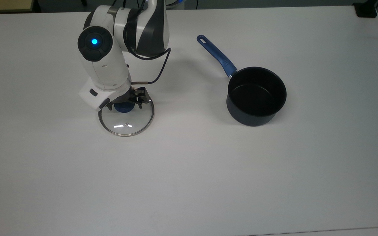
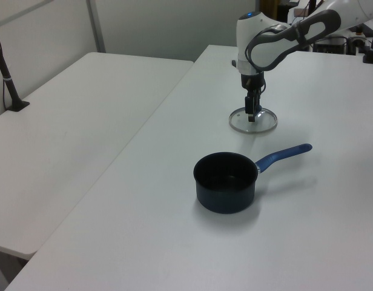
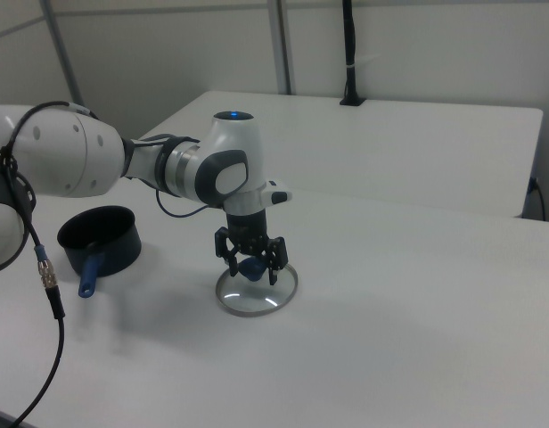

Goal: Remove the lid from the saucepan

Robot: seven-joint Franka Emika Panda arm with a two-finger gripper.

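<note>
The lid (image 1: 126, 118) is already off, lying flat on the white table (image 1: 189, 180), well apart from the saucepan (image 1: 256, 95), which is seen open at the top view's right with its handle pointing to the far left. The gripper (image 3: 250, 265) is positioned over the lid's blue knob (image 1: 123, 107), fingers spread either side of it, not pinching it.

In the top view, the upper edge of the round clear glass lid with a blue knob (image 1: 126, 121) is covered by the white robot arm (image 1: 105, 67), whose base is cut off by the top view's upper edge. In the right view, the long handle of the dark navy saucepan (image 3: 101, 239) is just to the right of the arm's black cable (image 3: 45, 267), and the arm is cut off at the right view's left edge.
</note>
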